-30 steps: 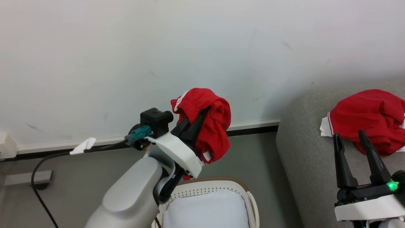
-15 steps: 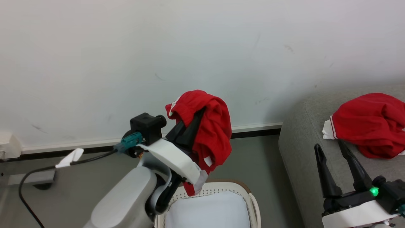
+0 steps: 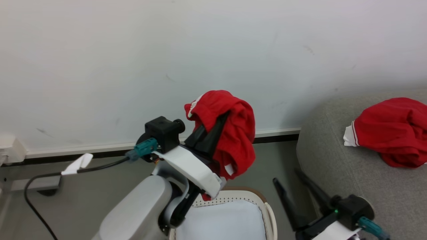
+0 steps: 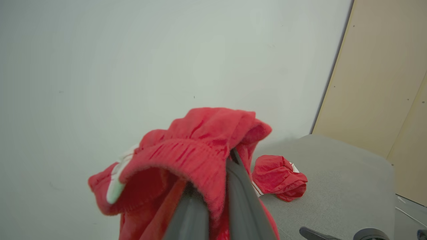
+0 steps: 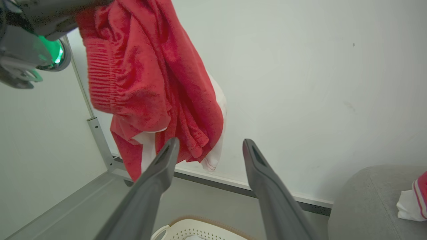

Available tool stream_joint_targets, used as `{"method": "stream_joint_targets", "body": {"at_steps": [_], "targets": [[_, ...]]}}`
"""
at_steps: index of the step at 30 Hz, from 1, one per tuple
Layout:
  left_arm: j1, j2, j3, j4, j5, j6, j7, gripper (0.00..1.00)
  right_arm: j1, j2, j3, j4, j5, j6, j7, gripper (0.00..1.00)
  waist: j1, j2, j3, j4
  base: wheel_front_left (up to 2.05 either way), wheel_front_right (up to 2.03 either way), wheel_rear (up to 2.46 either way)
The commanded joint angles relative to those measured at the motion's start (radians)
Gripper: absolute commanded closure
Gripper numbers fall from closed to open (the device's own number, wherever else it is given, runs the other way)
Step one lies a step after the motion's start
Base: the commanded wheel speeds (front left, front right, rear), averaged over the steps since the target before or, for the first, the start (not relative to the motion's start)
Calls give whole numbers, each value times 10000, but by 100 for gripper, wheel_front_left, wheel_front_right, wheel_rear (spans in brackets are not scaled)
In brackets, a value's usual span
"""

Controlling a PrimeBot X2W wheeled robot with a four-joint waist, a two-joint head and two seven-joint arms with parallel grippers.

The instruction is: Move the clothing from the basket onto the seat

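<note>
Left gripper (image 3: 224,117) up above the basket's (image 3: 240,199) far rim, scuffed white wall (image 3: 133,66) behind; my right gripper (image 3: 286,176) stands between basket and seat (image 3: 333,160), fingers (image 3: 284,200) spread, empty. Left fingers (image 3: 210,135) pinch bunched red clothing (image 3: 238,140): ribbed waistband, white trim, hanging limp. Another crumpled red garment (image 3: 397,133) lies near the grey fabric seat's left edge. Basket perforated, white liner (image 3: 220,220) flat inside.

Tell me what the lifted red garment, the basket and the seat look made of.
The red garment: soft knit fabric, matte, probably polyester or cotton; ribbed waistband, limp folds.
The basket: rigid plastic, cream, smooth; moulded perforations.
The seat: woven upholstery fabric, matte grey, likely over padding, judging by its rounded edge.
</note>
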Motion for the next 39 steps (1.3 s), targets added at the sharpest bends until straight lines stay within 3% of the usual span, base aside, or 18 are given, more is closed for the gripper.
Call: {"method": "stream_joint_targets", "body": {"at_steps": [1,9,21,28,29,30,31,32,39], "targets": [[-16,-72,-99,-165,25,20,101,100,-342,-41,552,322,168,-22,7,0,-1,-1,-30,106,0,0,0],[85,-332,-528,-571,45,-35,337,100,-1369,125,2096,1654,943,-22,7,0,-1,-1,-124,560,0,0,0],[178,-951,-1304,-972,-252,-332,716,100,-2694,516,3750,3878,2461,-22,8,0,-1,-1,-350,1797,0,0,0],[246,-1113,-1481,-1009,-417,-369,827,100,-3142,677,3947,4289,3042,-22,8,0,-1,-1,-448,2381,0,0,0],[258,-1116,-1482,-1018,-437,-364,842,100,-3172,700,3910,4273,3047,-22,8,10,-1,-1,-450,2424,0,0,0],[266,-1112,-1479,-1031,-451,-355,843,100,-3177,710,3883,4253,3040,-22,8,54,-1,-1,-450,2459,0,0,0],[275,-1096,-1474,-1031,-468,-336,853,100,-3164,728,3876,4220,3024,-22,8,68,-1,-1,-448,2488,0,0,0],[288,-1074,-1464,-1026,-479,-317,856,100,-3138,741,3866,4168,3021,-22,8,100,-1,-1,-443,2510,0,0,0],[338,-893,-1322,-879,-526,-213,730,100,-2969,635,3863,3877,3087,-22,8,100,-1,-1,-378,2392,0,0,0]]}}
